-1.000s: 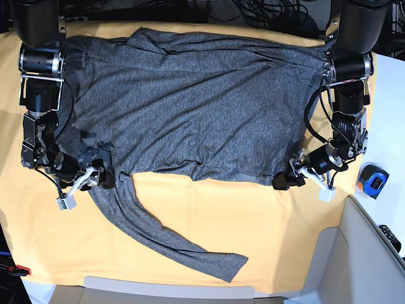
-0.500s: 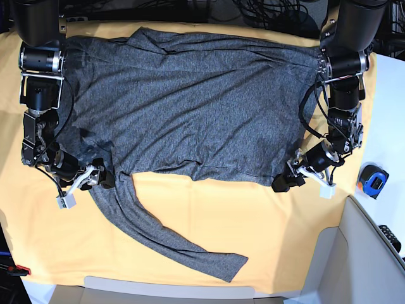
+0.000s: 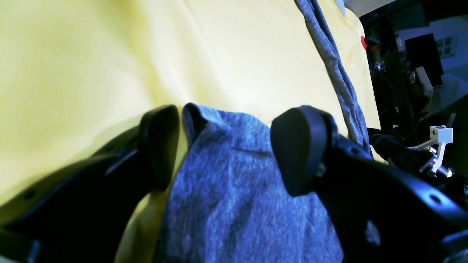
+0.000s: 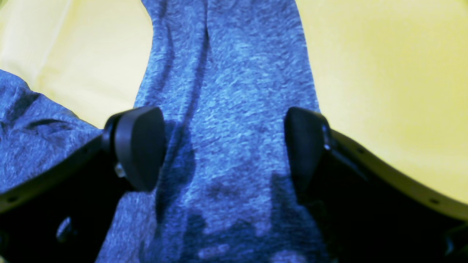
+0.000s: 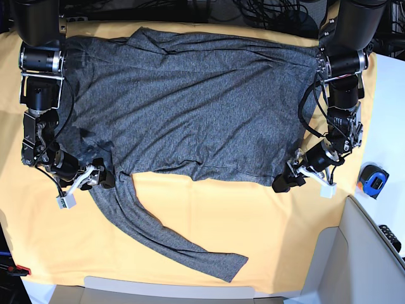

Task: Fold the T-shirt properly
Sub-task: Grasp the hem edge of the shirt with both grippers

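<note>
**Both grippers poised at the near hem, nothing gripped yet**

We start with the yellow-orange table cloth [image 5: 209, 221], which covers the work surface and shows bare along the near side. Spread across it is the T-shirt [image 5: 190, 107], filling the base view from about nine o'clock to three o'clock, body flat with light wrinkles. One long sleeve [image 5: 158, 234] trails off from the lower-left corner toward six o'clock, ending near the cloth's front edge.

We judge the shirt light, limp and thin: it will drape and stretch rather than hold a shape, and a single layer may slip free unless pinched well in from the edge. The hem corners and the sleeve root look like the sensible holds.

Our left gripper [image 3: 226, 146] sits at about four o'clock in the base view, jaws apart and straddling the hem corner, one pad over yellow cloth, the other over grey knit. Our right gripper [image 4: 223, 146] sits at about eight o'clock, jaws likewise apart with the sleeve fabric running between them, not clamped.

Smallest, a blue tape measure [image 5: 373, 180] lies off the cloth at three o'clock.
</note>
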